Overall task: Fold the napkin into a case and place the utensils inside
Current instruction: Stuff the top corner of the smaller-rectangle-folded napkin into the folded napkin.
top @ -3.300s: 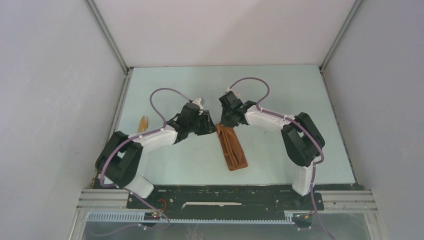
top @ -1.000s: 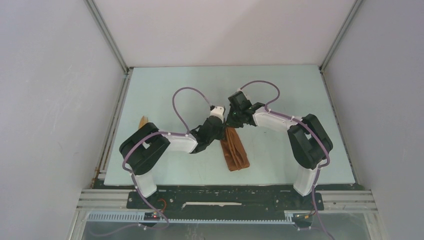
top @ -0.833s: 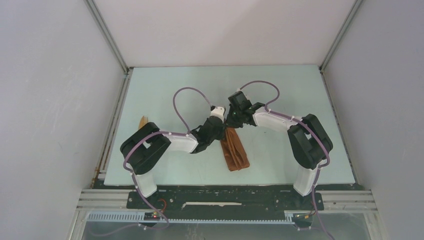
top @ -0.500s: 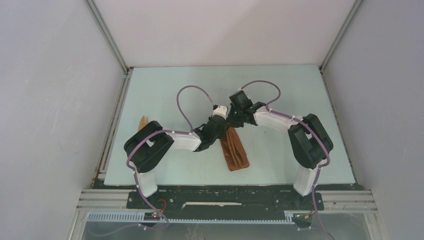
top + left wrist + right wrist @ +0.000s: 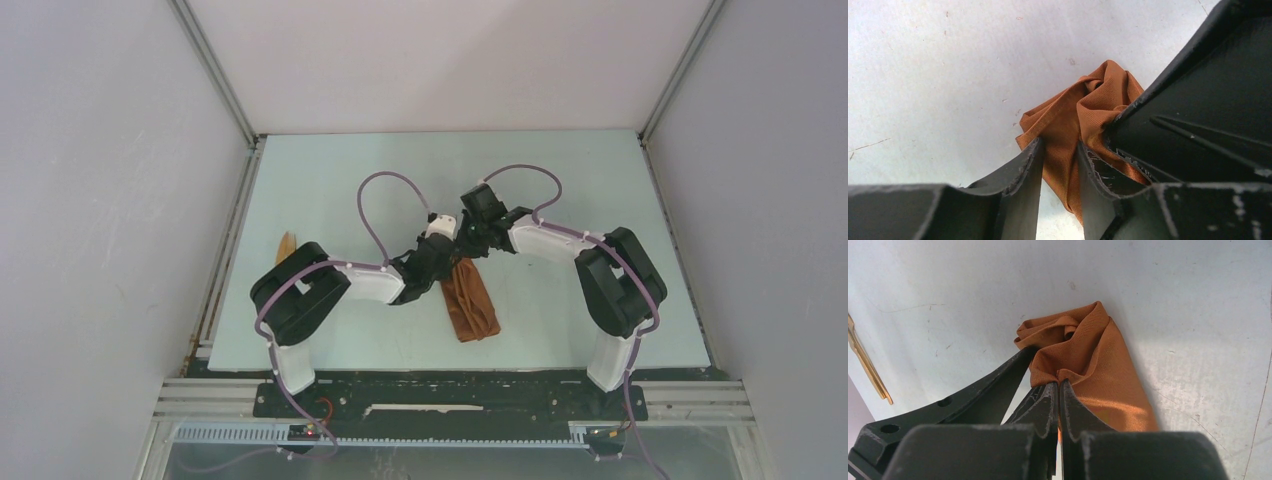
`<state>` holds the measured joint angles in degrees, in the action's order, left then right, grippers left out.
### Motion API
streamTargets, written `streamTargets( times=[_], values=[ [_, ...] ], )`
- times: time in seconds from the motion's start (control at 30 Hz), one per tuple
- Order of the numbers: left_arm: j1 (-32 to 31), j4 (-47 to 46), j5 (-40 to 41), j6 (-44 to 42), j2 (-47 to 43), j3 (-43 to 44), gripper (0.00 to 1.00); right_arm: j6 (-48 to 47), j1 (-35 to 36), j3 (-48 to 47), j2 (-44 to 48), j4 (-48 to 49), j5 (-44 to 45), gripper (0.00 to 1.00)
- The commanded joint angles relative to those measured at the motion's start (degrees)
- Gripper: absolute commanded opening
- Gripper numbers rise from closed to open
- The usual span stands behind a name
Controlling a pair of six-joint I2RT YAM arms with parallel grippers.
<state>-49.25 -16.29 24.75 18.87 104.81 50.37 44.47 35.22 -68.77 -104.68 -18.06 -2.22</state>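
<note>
The rust-orange napkin (image 5: 472, 305) lies as a narrow oblong case at mid-table, its far end bunched up (image 5: 1083, 105). My right gripper (image 5: 1058, 384) is shut on a pinch of cloth at that far end (image 5: 1093, 355). My left gripper (image 5: 1058, 147) meets it from the left (image 5: 448, 265). Its jaws stand apart with a fold of cloth hanging between them and a strip of table showing beside the fold. The wooden utensils (image 5: 287, 247) lie apart by the table's left edge and also show in the right wrist view as thin sticks (image 5: 868, 365).
The right gripper's black body (image 5: 1198, 110) fills the right of the left wrist view, close against the left fingers. A metal frame rail (image 5: 235, 215) borders the pale table (image 5: 560, 180) on the left, and white walls enclose it.
My left arm has slid right, up to the napkin's far end beside the right gripper, and its jaws have narrowed a little. The right gripper has kept its pinch on the cloth.
</note>
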Motion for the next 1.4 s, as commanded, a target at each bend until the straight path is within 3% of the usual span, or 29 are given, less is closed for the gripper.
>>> streamTargets(
  times=[0.0, 0.37, 0.67, 0.97, 1.23, 1.37],
  values=[
    [-0.93, -0.81, 1.48, -1.27, 1.54, 0.01, 0.36, 1.02, -0.34, 0.22, 2.70, 1.79, -0.47, 0.00],
    [-0.96, -3.14, -0.06, -0.52, -3.47, -1.36, 0.00, 2.25, -0.84, 2.54, 2.35, 5.00, -4.16, 0.00],
    [1.06, -8.61, -7.08, 2.29, -6.85, -5.82, 0.00, 5.98, -2.79, 9.77, 2.32, 16.04, -13.77, 0.00],
    [3.58, -12.35, -13.92, 4.12, -9.68, -8.59, 0.00, 7.75, -3.22, 16.23, -0.36, 28.82, -17.50, 0.00],
    [4.30, -13.64, -19.18, 4.53, -11.06, -10.56, 0.00, 8.84, -3.51, 21.36, -8.02, 49.88, -21.49, 0.00],
    [6.51, -15.43, -21.52, 6.86, -9.58, -12.30, 0.00, 7.26, -3.76, 21.36, -10.08, 55.44, -22.97, 0.00]
  ],
)
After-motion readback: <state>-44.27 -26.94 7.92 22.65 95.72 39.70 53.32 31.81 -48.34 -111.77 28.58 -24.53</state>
